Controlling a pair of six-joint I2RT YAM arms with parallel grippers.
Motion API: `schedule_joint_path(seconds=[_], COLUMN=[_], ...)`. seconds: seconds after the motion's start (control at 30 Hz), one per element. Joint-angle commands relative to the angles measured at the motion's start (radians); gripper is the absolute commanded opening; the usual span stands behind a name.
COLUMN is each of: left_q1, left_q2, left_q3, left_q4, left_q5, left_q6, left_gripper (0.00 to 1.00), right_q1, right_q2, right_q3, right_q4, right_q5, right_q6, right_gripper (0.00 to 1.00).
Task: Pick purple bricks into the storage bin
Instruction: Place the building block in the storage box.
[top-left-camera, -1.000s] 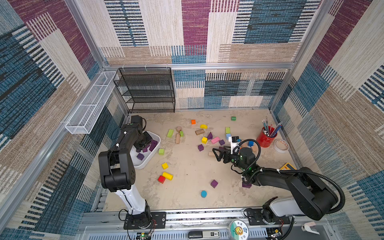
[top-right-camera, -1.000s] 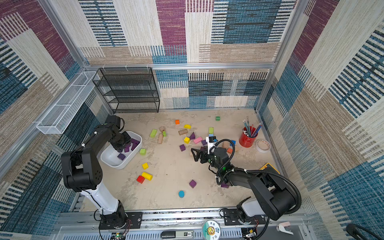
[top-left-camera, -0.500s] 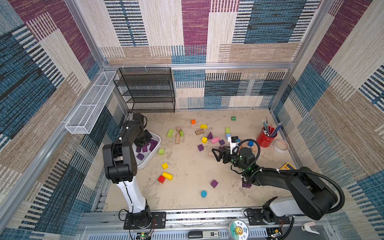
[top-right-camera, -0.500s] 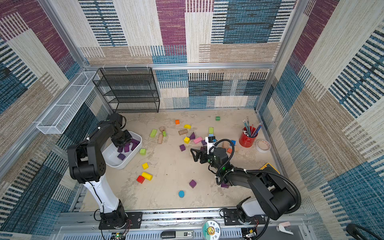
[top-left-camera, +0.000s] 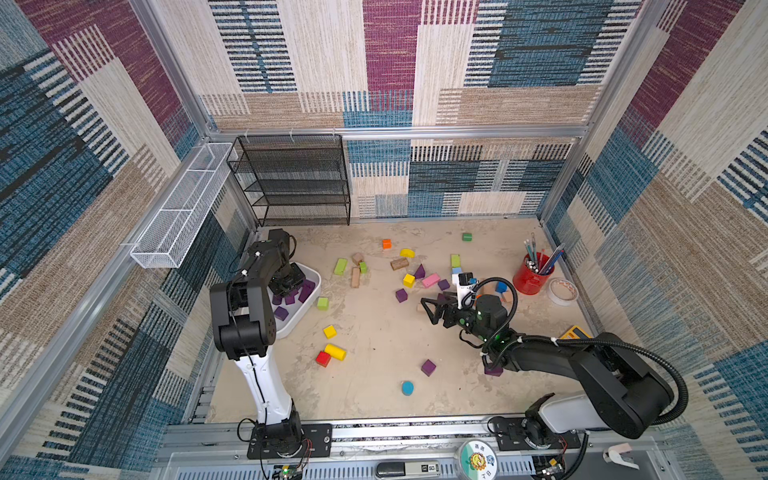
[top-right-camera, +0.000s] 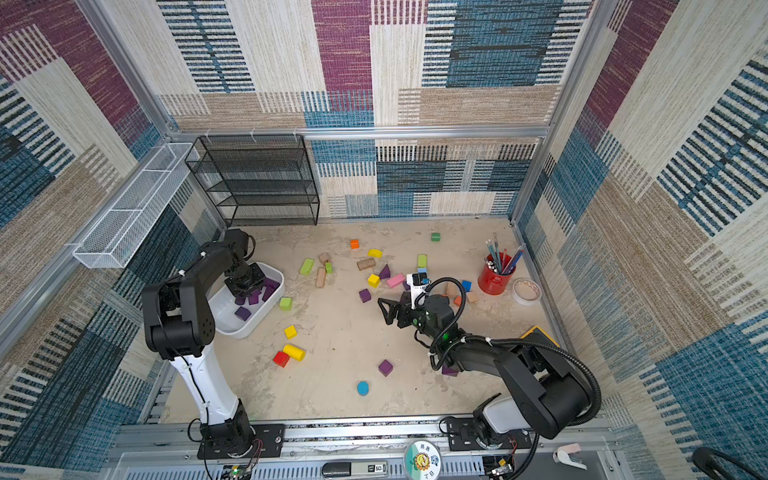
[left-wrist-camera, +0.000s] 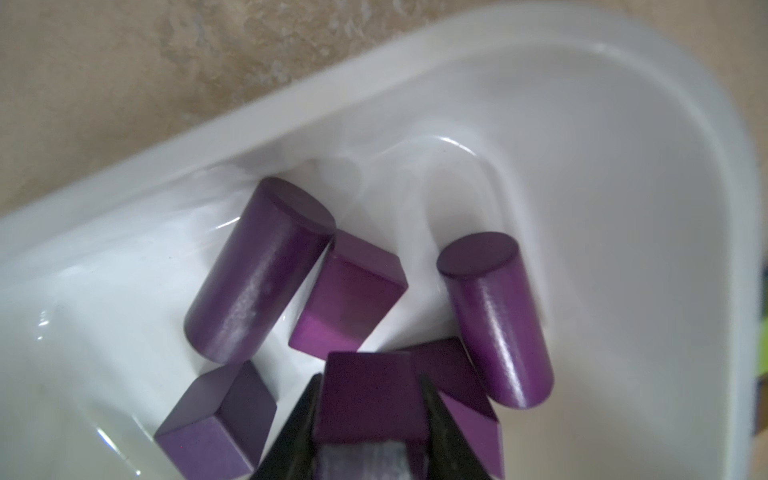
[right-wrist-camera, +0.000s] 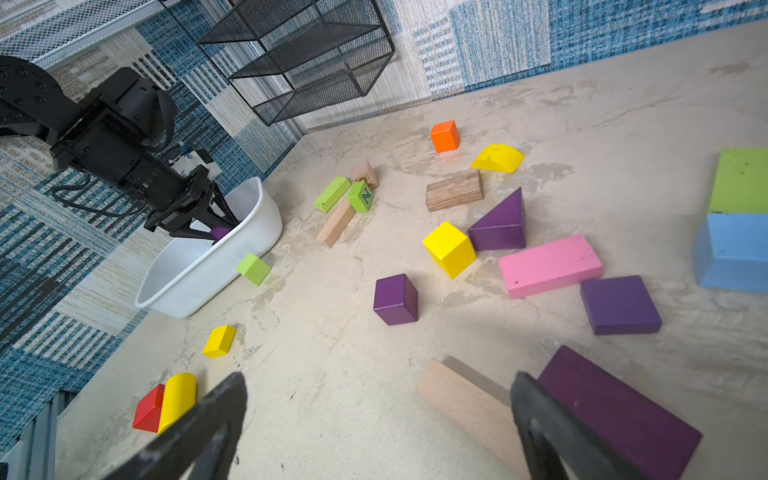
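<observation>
My left gripper (left-wrist-camera: 370, 399) is shut on a purple cube (left-wrist-camera: 370, 390) and hangs low inside the white storage bin (left-wrist-camera: 582, 208), tilted down over it in a top view (top-left-camera: 291, 282). Several purple bricks lie in the bin, among them two cylinders (left-wrist-camera: 257, 274) (left-wrist-camera: 496, 316). On the floor lie a purple cube (right-wrist-camera: 395, 299), a wedge (right-wrist-camera: 500, 224), a flat block (right-wrist-camera: 619, 304) and a long bar (right-wrist-camera: 615, 411). Another purple cube (top-left-camera: 428, 367) sits nearer the front. My right gripper (right-wrist-camera: 378, 382) stands open well above the floor mid-table, and the long bar lies beside one finger.
A pale wooden bar (right-wrist-camera: 465, 403) lies between the right fingers' tips. Yellow, green, pink, blue, orange and red blocks are scattered about. The black mesh rack (top-left-camera: 295, 183) stands at the back, the wire basket (top-left-camera: 178, 212) hangs left, and a red pencil cup (top-left-camera: 534, 276) and tape roll (top-left-camera: 562, 291) sit right.
The left arm's elbow has swung a little toward the back, while its gripper stays over the bin with the cube. The right arm has not moved.
</observation>
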Motion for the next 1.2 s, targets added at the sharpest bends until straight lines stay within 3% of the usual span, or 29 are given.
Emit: schedule_joint_path(seconds=[0.0,0.57,1.17], left_q1=[0.001,0.001,-0.046], left_q2=[0.013,-0.066,-0.235], left_q3=[0.02,0.033,-0.062], left_q4=[-0.033,-0.066,-0.034], left_q5=[-0.01,-0.01,-0.032], left_q6=[0.035,0.06,0.083], left_gripper=[0.37,0.53,0.57], right_q1=[0.003,0.018,0.027], right_q2=[0.008,0.029,0.005], right_q3=[0.01,0.022,0.019], right_q4=[0.017,0.017,0.004], right_q5=[0.001,0.007,0.034], right_q6=[-0.005,-0.008,-0.015], right_gripper=[0.99,1.0,0.99])
